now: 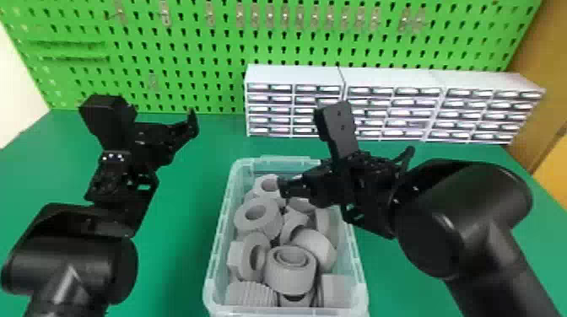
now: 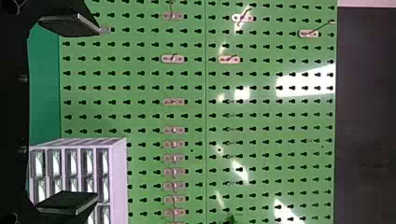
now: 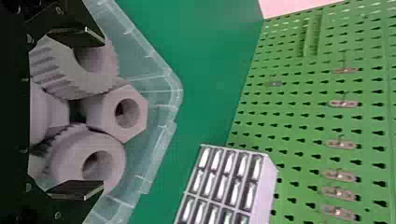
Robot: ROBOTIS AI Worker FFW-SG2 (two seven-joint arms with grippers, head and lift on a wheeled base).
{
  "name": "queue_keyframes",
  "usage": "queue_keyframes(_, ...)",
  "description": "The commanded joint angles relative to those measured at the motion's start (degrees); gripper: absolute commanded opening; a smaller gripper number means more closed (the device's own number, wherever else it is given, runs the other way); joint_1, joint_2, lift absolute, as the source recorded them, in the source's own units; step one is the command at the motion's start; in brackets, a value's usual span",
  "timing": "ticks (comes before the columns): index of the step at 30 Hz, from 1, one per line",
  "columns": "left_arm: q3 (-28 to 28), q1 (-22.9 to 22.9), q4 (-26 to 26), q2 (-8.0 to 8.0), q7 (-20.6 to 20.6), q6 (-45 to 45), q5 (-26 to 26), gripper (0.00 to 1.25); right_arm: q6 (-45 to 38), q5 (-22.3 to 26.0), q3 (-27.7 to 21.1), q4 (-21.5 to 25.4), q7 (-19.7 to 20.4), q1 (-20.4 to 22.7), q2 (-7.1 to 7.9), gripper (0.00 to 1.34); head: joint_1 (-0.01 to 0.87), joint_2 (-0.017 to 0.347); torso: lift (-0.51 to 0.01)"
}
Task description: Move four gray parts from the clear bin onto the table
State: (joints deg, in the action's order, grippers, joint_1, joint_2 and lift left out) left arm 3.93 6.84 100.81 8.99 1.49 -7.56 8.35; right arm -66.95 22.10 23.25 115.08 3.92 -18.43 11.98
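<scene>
Parts (image 3: 125, 133) crowding the far edge of the bin (image 1: 219, 232) could jam the right gripper (image 3: 103, 114), spread like the left gripper (image 2: 98, 114).

No readable text, labels, brands, numbers or signs anywhere.

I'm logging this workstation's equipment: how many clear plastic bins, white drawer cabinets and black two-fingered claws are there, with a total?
Clear plastic bin: 1
White drawer cabinets: 3
Black two-fingered left claw and right claw: 2
Total: 6
</scene>
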Motion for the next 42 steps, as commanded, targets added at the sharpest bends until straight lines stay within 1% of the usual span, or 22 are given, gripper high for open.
queue_keyframes(1, -0.23, -0.07, 0.0, -0.03, 0.01, 0.0, 0.0, 1.25, -2.49, -0.3, 0.04, 1.99, 1.79, 0.94, 0.15, 1.12, 0.686, 0.026, -0.05)
queue_keyframes(4, -0.59, -0.16, 0.09, -0.12, 0.01, 0.0, 0.0, 1.25, -4.07, -0.04, -0.05, 2.34, 1.96, 0.76, 0.15, 1.12, 0.686, 0.026, -0.05)
queue_keyframes(7, -0.94, -0.07, 0.09, -0.29, 0.01, 0.0, 0.0, 1.25, -6.62, 0.57, 0.22, 2.6, 1.96, -0.2, 0.59, 1.12, 0.686, 0.026, -0.05)
queue_keyframes(10, -1.29, 0.28, 0.09, -0.38, -0.17, 0.0, 0.0, 1.25, -9.43, 1.28, 1.27, 2.6, 1.96, -1.96, 1.55, 1.12, 0.686, 0.026, -0.05)
queue_keyframes(11, -1.46, 0.37, 0.09, -0.56, -0.26, 0.0, 0.0, 1.25, -10.13, 1.63, 1.71, 2.6, 1.96, -2.4, 2.08, 1.13, 0.686, 0.026, -0.05)
queue_keyframes(14, -2.34, 0.54, 0.09, -1.0, -0.52, 0.0, 0.44, 1.25, -10.66, 2.07, 2.5, 2.78, 1.96, -2.93, 2.96, 1.12, 0.686, 0.026, -0.05)
queue_keyframes(20, -4.01, 0.98, 0.09, -2.31, -1.93, 0.0, 0.53, 1.25, -12.95, 1.98, 4.0, 2.78, 1.96, -3.72, 4.45, 1.12, 0.686, 0.026, -0.05)
queue_keyframes(24, -4.1, 1.51, 0.09, -2.49, -2.01, 0.0, 0.53, 1.25, -15.23, 1.98, 6.63, 2.78, 1.96, -5.57, 5.33, 1.12, 0.686, 0.026, -0.05)
queue_keyframes(26, -4.19, 1.51, 0.09, -2.49, -2.01, 0.0, 0.62, 1.25, -15.85, 1.8, 7.77, 2.78, 1.96, -6.09, 5.51, 1.12, 0.686, 0.026, -0.05)
queue_keyframes(31, -4.28, 1.77, 0.09, -2.49, -2.01, 0.0, 0.53, 1.25, -16.29, 1.89, 7.42, 2.52, 1.96, -5.83, 5.16, 1.12, 0.686, 0.026, -0.05)
queue_keyframes(34, -4.01, 1.86, 0.09, -2.49, -2.01, 0.0, 0.09, 1.25, -17.25, 3.91, 7.51, 2.16, 1.88, -6.36, 5.42, 1.12, 0.686, 0.026, -0.05)
queue_keyframes(37, -3.84, 1.86, -0.09, -2.49, -2.01, -0.26, -0.18, 1.25, -18.57, 6.29, 8.48, 2.08, 1.79, -7.67, 6.65, 1.12, 0.686, 0.026, -0.05)
queue_keyframes(38, -3.84, 1.77, -0.09, -2.49, -2.01, -0.44, -0.18, 1.25, -18.84, 6.9, 8.74, 2.08, 1.7, -7.94, 7.27, 1.12, 0.686, 0.026, -0.05)
queue_keyframes(42, -4.01, 1.68, -0.09, -2.49, -2.01, -0.44, -0.18, 1.25, -18.92, 8.92, 7.86, 2.6, 1.52, -7.5, 8.58, 1.12, 0.686, 0.026, -0.05)
